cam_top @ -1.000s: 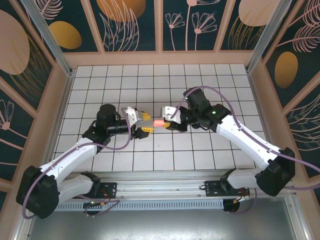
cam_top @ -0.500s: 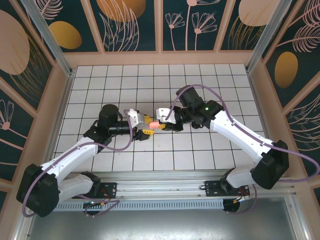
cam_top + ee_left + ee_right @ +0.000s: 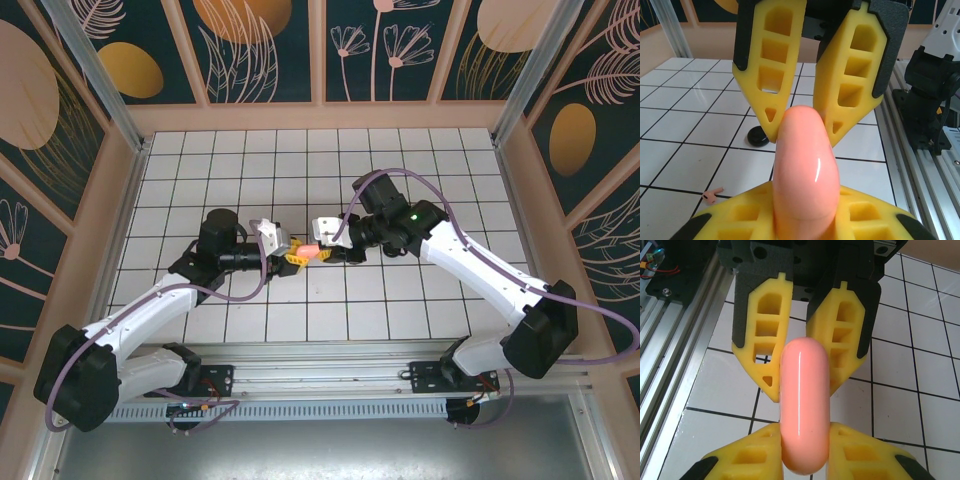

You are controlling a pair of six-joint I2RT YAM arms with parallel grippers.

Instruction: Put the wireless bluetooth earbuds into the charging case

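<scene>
Left gripper (image 3: 290,255) and right gripper (image 3: 325,245) meet tip to tip above the table's (image 3: 400,160) middle tiles, with the pink charging case (image 3: 309,250) between them. From the left wrist, its own fingers (image 3: 740,225) clamp the case's near end and the right gripper's seem to pinch the far tip. An earbud (image 3: 712,194) and a black disc (image 3: 758,136) lie on the tiles below. From the right wrist, both pairs close narrowly around the case.

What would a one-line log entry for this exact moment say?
charging case: held above table | left fingers: shut on it | right fingers: shut on it | earbud: lying on table
</scene>
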